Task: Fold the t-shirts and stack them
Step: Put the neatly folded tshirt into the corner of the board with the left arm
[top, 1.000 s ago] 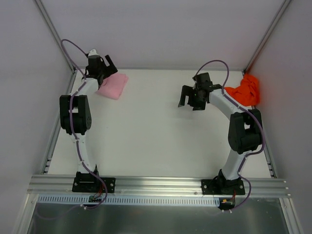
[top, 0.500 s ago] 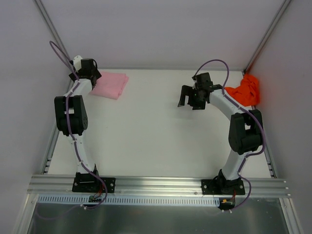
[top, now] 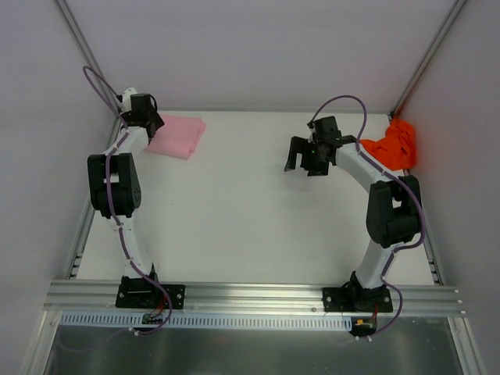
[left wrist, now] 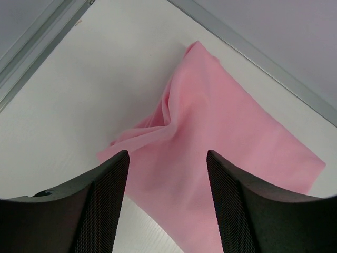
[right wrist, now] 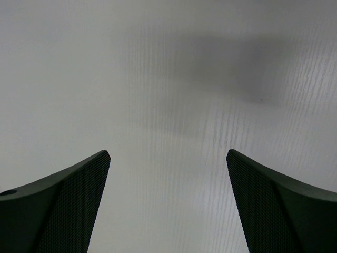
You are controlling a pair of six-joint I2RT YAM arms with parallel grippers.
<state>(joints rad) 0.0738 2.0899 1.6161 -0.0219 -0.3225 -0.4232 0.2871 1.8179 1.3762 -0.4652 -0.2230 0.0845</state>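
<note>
The pale pink t-shirt point(top: 178, 136) lies folded flat at the table's far left; in the left wrist view point(left wrist: 226, 137) one corner is rucked up. My left gripper point(top: 148, 123) is open and empty, at the shirt's left edge just above it point(left wrist: 167, 158). The orange-red t-shirt point(top: 394, 146) lies crumpled in the far right corner. My right gripper point(top: 301, 160) is open and empty over bare table, left of the orange-red shirt; its wrist view shows only white table between the fingers point(right wrist: 167, 158).
Metal frame rails point(top: 86, 211) run along the table's left, back and right edges. White walls stand behind and at both sides. The rail point(left wrist: 37, 50) lies close to the pink shirt's left.
My left gripper has swung from over the pink shirt's left part to its left edge by the back corner. The shirt now lies flat and uncovered. The right arm has not moved.
</note>
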